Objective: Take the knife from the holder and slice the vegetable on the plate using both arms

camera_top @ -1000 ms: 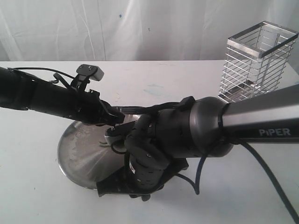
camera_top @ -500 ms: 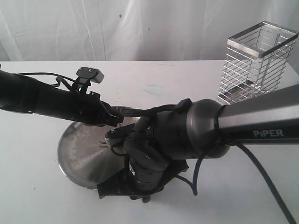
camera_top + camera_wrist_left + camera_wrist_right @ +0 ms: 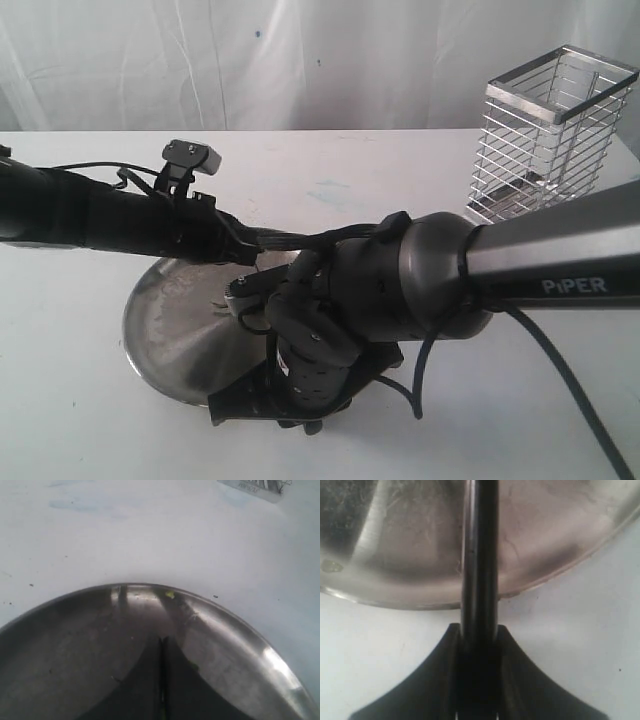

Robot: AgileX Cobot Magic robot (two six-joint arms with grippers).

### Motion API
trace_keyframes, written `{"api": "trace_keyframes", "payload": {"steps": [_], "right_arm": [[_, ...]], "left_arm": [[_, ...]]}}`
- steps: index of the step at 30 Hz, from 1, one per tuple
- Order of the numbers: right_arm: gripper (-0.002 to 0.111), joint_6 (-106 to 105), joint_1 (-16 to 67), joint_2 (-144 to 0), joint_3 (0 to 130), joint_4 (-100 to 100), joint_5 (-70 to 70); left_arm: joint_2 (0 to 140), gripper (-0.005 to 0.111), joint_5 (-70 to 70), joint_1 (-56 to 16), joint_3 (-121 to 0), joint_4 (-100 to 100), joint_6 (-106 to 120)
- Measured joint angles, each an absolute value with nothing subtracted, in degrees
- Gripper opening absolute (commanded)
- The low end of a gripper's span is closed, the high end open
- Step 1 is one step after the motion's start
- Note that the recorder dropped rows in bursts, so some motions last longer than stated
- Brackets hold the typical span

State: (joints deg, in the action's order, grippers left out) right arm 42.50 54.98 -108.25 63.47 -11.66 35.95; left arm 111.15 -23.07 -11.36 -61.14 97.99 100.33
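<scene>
- Table (image 3: 80, 400): flat white top, matte, spanning the full width of the exterior view, with soft grey shadows lying on it.
- Backdrop (image 3: 200, 60): white fabric hanging in loose vertical folds, directly behind the far edge of the Table.
- Smudge (image 3: 330, 190): faint pale-blue stain on the white top, toward the far middle. Its outline is irregular, and it also shows in the left wrist view.
- Specks (image 3: 31, 585): a few tiny dark marks on the white top, well apart from one another, seen in the left wrist view.
- Spot (image 3: 257, 34): small dark dot on the Backdrop, high up, left of centre.
</scene>
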Motion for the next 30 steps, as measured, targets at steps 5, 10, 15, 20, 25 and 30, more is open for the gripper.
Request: {"api": "trace_keyframes", "payload": {"steps": [5, 10, 15, 20, 25, 30], "right_arm": [[0.000, 42.50, 54.98, -108.25, 63.47, -11.66, 35.95], [0.000, 42.50, 54.98, -108.25, 63.47, -11.66, 35.95], [0.000, 42.50, 54.98, -108.25, 63.47, -11.60, 36.05], [0.000, 42.39, 54.98, -108.25, 63.47, -11.51, 36.27], [0.000, 41.54, 54.98, -108.25, 63.47, -11.25, 36.31], [0.000, 41.45, 54.98, -108.25, 63.47, -11.25, 36.31]], "left_arm": [[114.05, 0.000, -23.28, -11.36, -61.87, 98.62, 100.53], [115.24, 0.000, -23.12, -11.36, -62.58, 98.73, 100.69], [116.54, 0.000, -23.12, -11.36, -62.98, 98.61, 100.69], [117.29, 0.000, -22.98, -11.36, -63.37, 98.29, 100.38], [119.55, 0.000, -20.66, -11.49, -63.18, 95.98, 96.41], [119.74, 0.000, -20.66, -11.39, -63.65, 93.88, 92.70]]}}
